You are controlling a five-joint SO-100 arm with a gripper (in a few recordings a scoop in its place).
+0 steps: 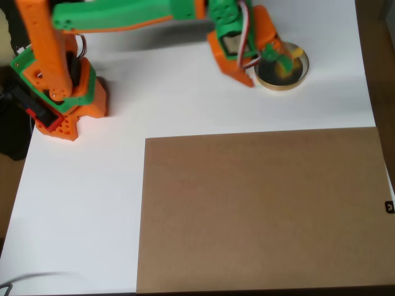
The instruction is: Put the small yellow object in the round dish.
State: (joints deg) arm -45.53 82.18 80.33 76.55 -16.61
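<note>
Where the orange and green arm stretches from its base at the upper left across the top of the overhead view, the tool hangs directly over the round dish, which sits on the white worktop near the upper right. The tool's green finger is above the dish's inside, and its orange finger ends in a point above the worktop just left of the dish's tan rim. The fingers stand somewhat apart, one above the dish and one above the worktop beside it, though from above I cannot tell exactly how wide the gap is. A patch of yellow shows inside the dish, right beside and partly under the green finger; this appears to be the small yellow object, lying within the rim. Whether the green finger touches it or only hovers over it cannot be judged, since the picture is blurred there. White and red wires loop along the wrist above the dish. A large brown board covers the lower right part of the worktop, well apart from the dish and the tool.
</note>
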